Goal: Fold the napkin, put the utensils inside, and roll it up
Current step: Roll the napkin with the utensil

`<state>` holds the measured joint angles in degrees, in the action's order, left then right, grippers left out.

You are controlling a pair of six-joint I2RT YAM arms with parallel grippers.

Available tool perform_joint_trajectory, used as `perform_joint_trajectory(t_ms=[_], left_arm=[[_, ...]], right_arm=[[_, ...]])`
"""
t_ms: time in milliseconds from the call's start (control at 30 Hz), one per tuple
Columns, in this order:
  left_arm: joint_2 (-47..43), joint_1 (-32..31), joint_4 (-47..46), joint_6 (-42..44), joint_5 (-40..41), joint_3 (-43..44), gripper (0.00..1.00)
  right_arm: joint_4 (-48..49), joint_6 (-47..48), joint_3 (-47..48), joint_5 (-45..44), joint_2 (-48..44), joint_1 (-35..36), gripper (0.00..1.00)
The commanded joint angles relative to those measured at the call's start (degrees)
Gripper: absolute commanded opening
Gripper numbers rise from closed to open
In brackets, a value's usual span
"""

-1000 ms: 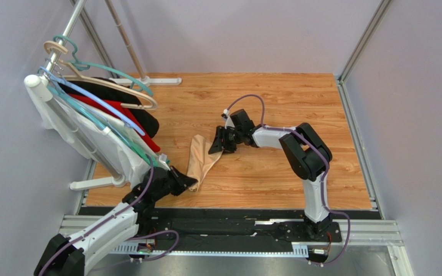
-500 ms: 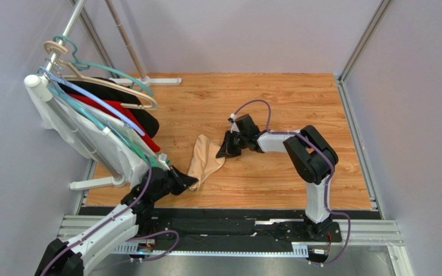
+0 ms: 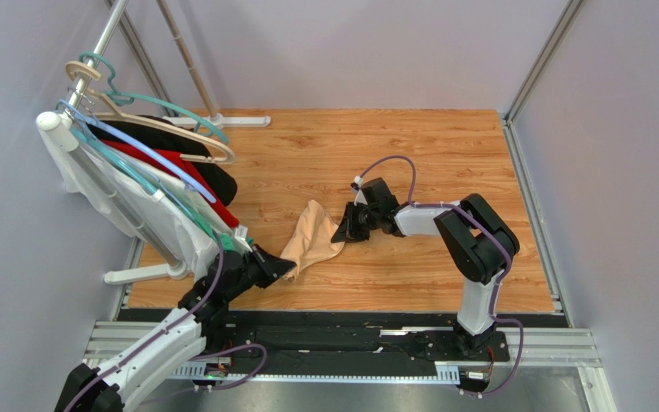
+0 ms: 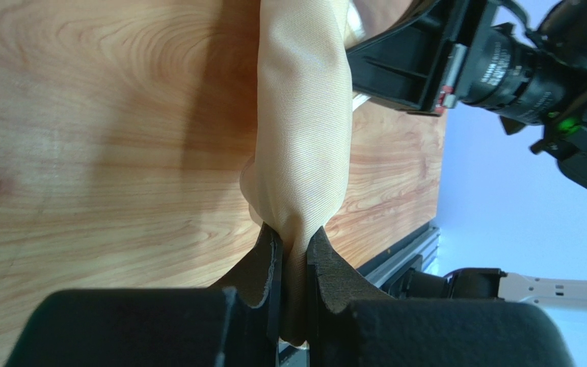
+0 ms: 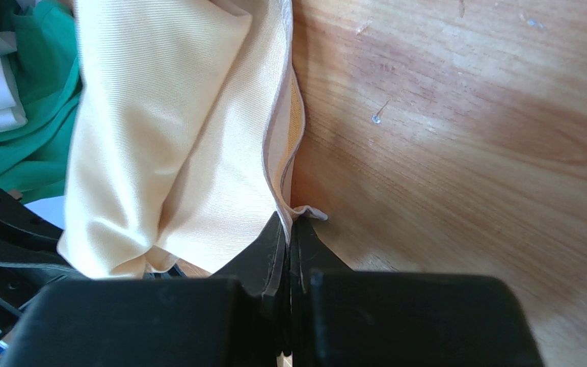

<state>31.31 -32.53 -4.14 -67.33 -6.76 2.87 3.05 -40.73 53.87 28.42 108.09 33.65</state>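
Napkin [image 3: 314,236] lay bunched into a narrow, crumpled strip on the wooden table [image 3: 427,146], toward its near-left corner, stretched between the two grippers. The left gripper [image 4: 293,238] pinched the strip's near end, its black fingers pressed onto a fold of cloth that bulged out just beyond the tips. The right gripper [image 5: 289,229] was clamped on a thin hemmed edge at the napkin's far-right side, jaws pressed together with only the cloth between them. From above, the cloth fanned wider toward the right gripper and narrowed toward the left one. Whether its middle rested on the wood or hung slightly above it was hard to tell. Along the table's left edge stood a rack [image 3: 105,39] of hangers carrying white, red and black garments [image 3: 170,160], close beside the left arm. In the right wrist view a green cloth [image 5: 21,130] showed beyond the napkin.
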Motion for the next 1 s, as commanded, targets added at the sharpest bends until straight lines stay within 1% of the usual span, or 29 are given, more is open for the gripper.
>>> perform_joint_trajectory(t_ms=[0, 133, 267, 333, 500, 533, 667, 733, 867, 967], left_arm=[[-4.9, 0.5, -6.5, 3.1, 4.0, -4.0, 0.00], [-7.6, 0.5, -2.8, 4.7, 5.4, -4.2, 0.00], [-5.2, 0.5, -0.3, 7.4, 6.7, -4.4, 0.00], [-2.6, 0.5, -1.5, 8.0, 8.1, -4.4, 0.00], [3.7, 0.5, -4.6, 12.7, 11.4, -3.2, 0.00], [4.9, 0.5, -5.0, 13.6, 11.6, -1.4, 0.00], [13.8, 0.5, -8.0, 17.8, 9.5, 1.4, 0.00], [16.7, 0.3, -10.5, 19.0, 8.9, 1.7, 0.00], [23.3, -1.7, -12.1, 22.5, 10.4, 3.4, 0.00], [26.0, -3.8, -12.2, 23.6, 13.3, 4.9, 0.00]], right_arm=[[-7.1, 2.7, -3.2, -6.3, 1.5, -1.0, 0.00], [-6.9, 2.6, -3.8, -5.8, 1.1, -1.0, 0.00], [-7.0, 2.1, -4.4, -4.7, -1.1, -1.0, 0.00], [-7.2, 1.6, -4.7, -4.3, -2.3, -1.0, 0.00], [-7.8, 0.7, -5.5, -2.9, -5.4, -1.0, 0.00], [-7.4, 0.1, -5.7, -2.4, -5.7, -1.0, 0.00], [-5.9, -2.2, -5.8, -0.8, -6.7, -1.0, 0.00], [-5.4, -2.7, -5.5, -0.7, -7.1, -1.0, 0.00], [-3.6, -4.8, -5.1, 0.8, -6.9, -1.0, 0.00], [-1.2, -6.4, -4.7, 1.0, -6.2, -1.0, 0.00]])
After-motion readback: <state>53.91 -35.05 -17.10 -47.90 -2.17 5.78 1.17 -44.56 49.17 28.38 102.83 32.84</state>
